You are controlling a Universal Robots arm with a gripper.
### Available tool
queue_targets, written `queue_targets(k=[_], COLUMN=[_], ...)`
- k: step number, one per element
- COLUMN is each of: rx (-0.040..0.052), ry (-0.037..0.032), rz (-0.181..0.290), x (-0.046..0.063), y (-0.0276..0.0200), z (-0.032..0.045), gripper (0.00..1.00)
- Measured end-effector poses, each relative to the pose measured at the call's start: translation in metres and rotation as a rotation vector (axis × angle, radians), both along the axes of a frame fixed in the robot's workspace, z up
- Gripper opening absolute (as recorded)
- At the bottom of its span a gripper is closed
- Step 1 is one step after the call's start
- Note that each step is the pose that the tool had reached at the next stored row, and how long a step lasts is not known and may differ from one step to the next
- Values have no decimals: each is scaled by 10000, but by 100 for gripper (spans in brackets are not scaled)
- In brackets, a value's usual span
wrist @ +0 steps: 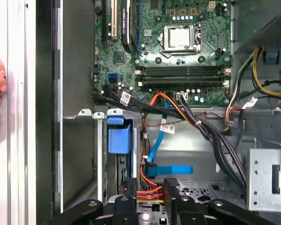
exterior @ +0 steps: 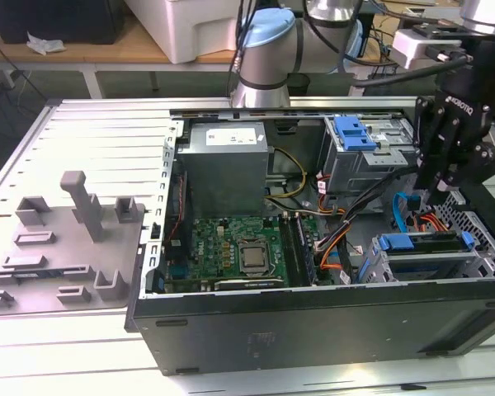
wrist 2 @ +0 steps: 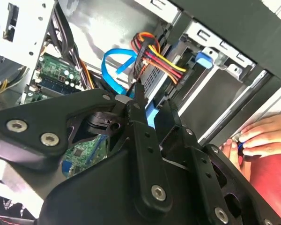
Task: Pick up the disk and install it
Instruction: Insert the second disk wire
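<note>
Black gripper (exterior: 440, 198) hangs inside the open computer case (exterior: 313, 330), at the exterior view's right, just above the lower drive cage (exterior: 421, 264). In the second wrist view its fingers (wrist 2: 143, 140) stand close together with a narrow gap, nothing visibly clamped between them. The disk (exterior: 421, 242) sits in that lower cage, its blue carrier edge showing along the top; the first wrist view shows the carrier's blue tab (wrist: 119, 138) in the bay. A bundle of red, yellow and orange power wires (wrist 2: 154, 54) and a blue data cable (wrist 2: 113, 61) run down to the cage beside the fingertips. Green motherboard (exterior: 243, 247) lies mid-case, grey power supply (exterior: 227, 165) behind it. Upper cage carries a blue bracket (exterior: 353, 132). A person's hands are beyond the case's edge.
</note>
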State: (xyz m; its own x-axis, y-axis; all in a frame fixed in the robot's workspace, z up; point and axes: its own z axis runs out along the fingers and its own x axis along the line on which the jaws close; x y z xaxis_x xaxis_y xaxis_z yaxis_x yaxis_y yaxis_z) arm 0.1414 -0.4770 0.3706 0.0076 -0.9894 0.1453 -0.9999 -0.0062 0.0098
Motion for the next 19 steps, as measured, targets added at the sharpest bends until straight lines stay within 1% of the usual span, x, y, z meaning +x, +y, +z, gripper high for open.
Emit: queue_targets(k=[1, 2, 3, 6, 8, 9, 10, 11, 12, 13, 15, 19], rx=[-59, -142, -171, -183, -194, -221, -275, -360, -410, -454, -576, -748], ry=[0, 1, -1, -20, -27, -30, -30, -30, -33, -36, -47, -64], rz=[18, 41, 54, 108, 142, 176, 210, 252, 277, 307, 395, 483], x=[-22, -52, -64, -84, -86, -86, -87, -86, -87, -86, -86, -92], y=[9, 34, 49, 83, 97, 108, 114, 120, 129, 141, 179, 221], z=[-5, -18, -24, -44, -53, -62, -69, -77, -82, -88, -101, -115], gripper=[36, 36, 36, 36, 36, 36, 36, 36, 36, 36, 36, 36])
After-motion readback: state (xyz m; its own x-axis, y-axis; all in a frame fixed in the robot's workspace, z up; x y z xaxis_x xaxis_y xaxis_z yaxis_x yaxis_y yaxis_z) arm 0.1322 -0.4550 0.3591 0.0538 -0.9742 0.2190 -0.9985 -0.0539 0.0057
